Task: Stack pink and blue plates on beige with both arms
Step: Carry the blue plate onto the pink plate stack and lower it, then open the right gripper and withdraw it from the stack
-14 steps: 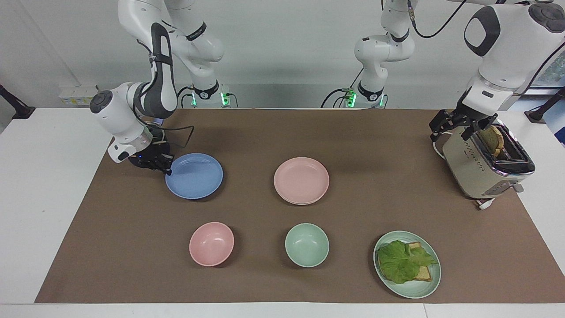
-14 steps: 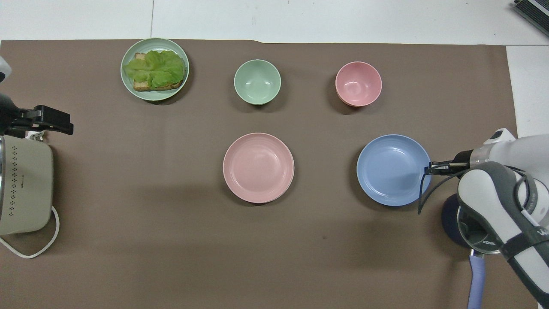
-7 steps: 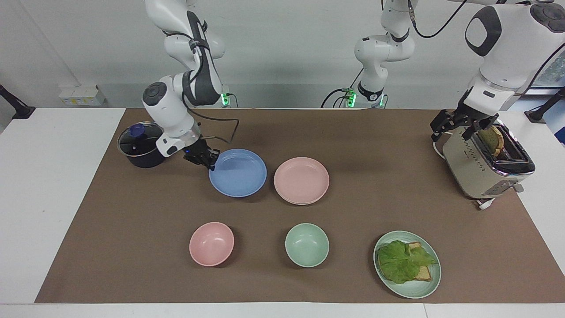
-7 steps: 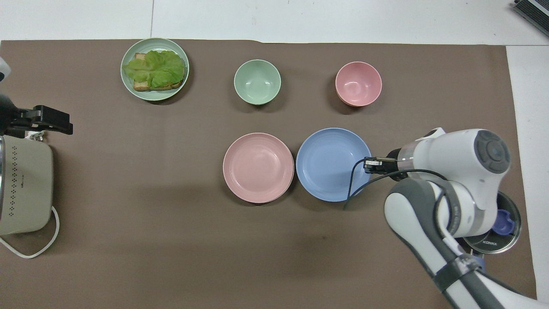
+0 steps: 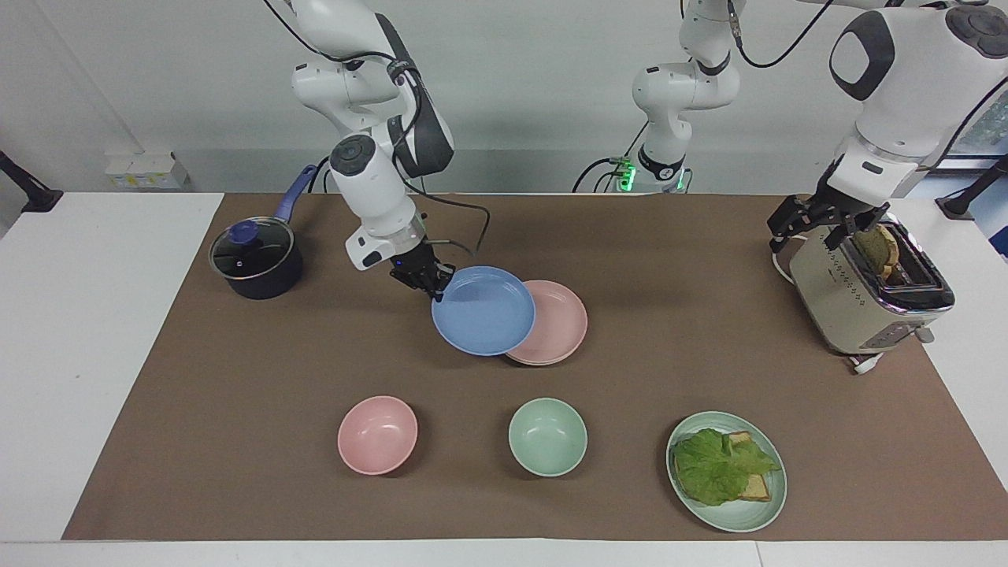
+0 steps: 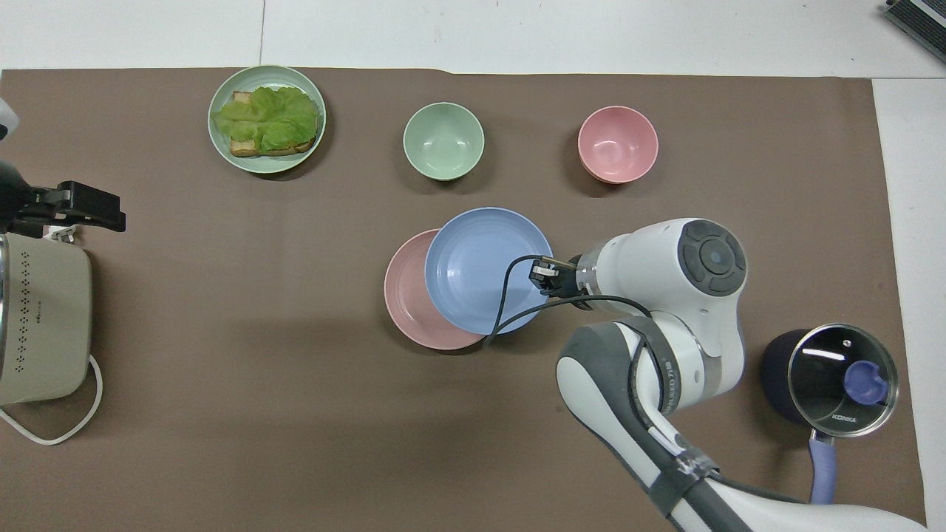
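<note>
While the blue plate (image 5: 483, 310) hangs raised, partly over the pink plate (image 5: 555, 323), the stacking step is in hand. Right pincer (image 5: 431, 290): clamped on the blue plate's rim. Next: carry it on until centred, lower, release. Beige plate: only a pale edge shows beneath the pink. Left pincer (image 5: 821, 223): spread wide over the toaster (image 5: 858, 303), waiting.
</note>
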{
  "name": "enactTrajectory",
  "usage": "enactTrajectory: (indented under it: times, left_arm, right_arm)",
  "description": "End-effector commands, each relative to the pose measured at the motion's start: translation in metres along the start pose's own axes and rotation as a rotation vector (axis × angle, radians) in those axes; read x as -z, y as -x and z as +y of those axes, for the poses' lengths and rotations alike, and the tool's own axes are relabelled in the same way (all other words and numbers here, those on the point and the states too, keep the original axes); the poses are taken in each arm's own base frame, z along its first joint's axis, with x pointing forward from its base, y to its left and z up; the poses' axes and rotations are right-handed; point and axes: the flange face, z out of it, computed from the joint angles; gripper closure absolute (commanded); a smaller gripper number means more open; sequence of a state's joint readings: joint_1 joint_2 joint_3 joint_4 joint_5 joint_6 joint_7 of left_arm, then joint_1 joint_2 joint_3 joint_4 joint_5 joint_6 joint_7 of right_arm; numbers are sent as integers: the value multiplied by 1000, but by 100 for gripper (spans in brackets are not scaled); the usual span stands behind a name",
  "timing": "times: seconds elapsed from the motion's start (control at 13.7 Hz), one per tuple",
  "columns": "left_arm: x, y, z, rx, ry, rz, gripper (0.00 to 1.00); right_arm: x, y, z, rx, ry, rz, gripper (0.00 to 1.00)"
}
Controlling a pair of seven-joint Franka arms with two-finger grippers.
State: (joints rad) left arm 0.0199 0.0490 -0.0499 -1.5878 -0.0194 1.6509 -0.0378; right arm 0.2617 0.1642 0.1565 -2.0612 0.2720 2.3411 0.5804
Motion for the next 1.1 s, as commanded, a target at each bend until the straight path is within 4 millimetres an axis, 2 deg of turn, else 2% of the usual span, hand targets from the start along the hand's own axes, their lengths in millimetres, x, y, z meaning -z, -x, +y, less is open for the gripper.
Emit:
enactTrajectory:
  times: [0.0,0.15,0.51,0.88,1.02]
  left_arm:
    - [3,0,-1,9,-16,-9,0]
    - [4,1,-1,9,-16,-7,0]
    - [4,0,-1,9,-16,-7,0]
    - [3,0,-2,11,-16,-9,0]
    - [4,0,-2,11,-16,-7,0]
  right_arm:
    - [-21,8,-22,-50,-31,4,100]
    - [-32,11,-29,-65,-37,9,100]
    - [-41,26,-36,-44,-26,-6,100]
    - [-41,31,-38,-41,-21,-14,99]
    - [-41,31,-38,-39,-19,-16,94]
